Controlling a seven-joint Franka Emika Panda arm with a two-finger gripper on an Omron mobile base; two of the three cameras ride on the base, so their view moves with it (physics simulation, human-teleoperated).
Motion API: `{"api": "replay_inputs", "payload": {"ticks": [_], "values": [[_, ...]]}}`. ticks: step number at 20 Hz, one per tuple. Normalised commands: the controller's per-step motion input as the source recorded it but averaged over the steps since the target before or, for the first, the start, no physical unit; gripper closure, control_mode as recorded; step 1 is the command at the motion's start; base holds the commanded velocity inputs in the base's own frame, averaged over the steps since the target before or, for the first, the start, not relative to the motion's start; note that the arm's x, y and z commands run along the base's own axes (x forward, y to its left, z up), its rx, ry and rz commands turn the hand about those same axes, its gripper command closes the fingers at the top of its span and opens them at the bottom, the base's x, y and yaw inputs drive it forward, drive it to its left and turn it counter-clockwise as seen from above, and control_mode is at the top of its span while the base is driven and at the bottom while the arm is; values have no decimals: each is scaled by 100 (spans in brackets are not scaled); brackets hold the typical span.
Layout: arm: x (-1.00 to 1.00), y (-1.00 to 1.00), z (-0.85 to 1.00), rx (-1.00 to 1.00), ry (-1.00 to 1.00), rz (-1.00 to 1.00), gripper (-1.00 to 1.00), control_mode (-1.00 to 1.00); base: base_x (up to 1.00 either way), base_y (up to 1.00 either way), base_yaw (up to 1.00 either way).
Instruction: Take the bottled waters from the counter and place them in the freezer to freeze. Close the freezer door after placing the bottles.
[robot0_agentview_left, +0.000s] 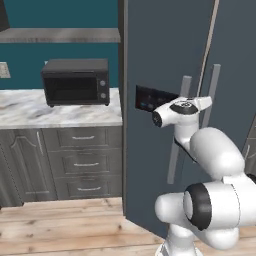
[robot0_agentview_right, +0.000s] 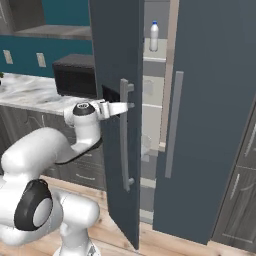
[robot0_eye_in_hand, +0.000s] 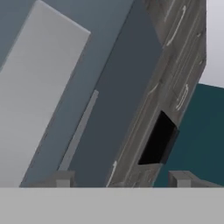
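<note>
The freezer (robot0_agentview_right: 156, 75) stands with its slate blue freezer door (robot0_agentview_right: 116, 45) swung partly out, the dark display panel (robot0_agentview_left: 150, 99) on its front. Through the gap, one bottled water (robot0_agentview_right: 154, 36) with a blue cap stands upright on an upper shelf. My gripper (robot0_agentview_right: 129, 105) is at the upper part of the door's long grey handle (robot0_agentview_right: 125, 150), fingers level and pointing at it. In the hand view the fingertips (robot0_eye_in_hand: 61, 178) stand apart with nothing between them, and the pale handle bar (robot0_eye_in_hand: 39, 87) lies just outside them. The counter (robot0_agentview_left: 30, 112) is to the left.
A black microwave (robot0_agentview_left: 76, 82) sits on the counter beside the freezer, over dark grey drawers (robot0_agentview_left: 85, 162). The plain neighbouring door (robot0_agentview_right: 210, 125) with its own handle (robot0_agentview_right: 172, 125) is shut. Grey cabinets (robot0_agentview_right: 235, 195) stand right of the unit. The floor (robot0_agentview_left: 60, 225) is wood.
</note>
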Motion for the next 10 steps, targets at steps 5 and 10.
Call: {"api": "replay_inputs", "payload": {"ticks": [5, 10], "values": [[79, -67, -4, 0, 0, 0, -100, -100, 0, 0, 0], [86, -57, 0, 0, 0, 0, -100, -100, 0, 0, 0]]}}
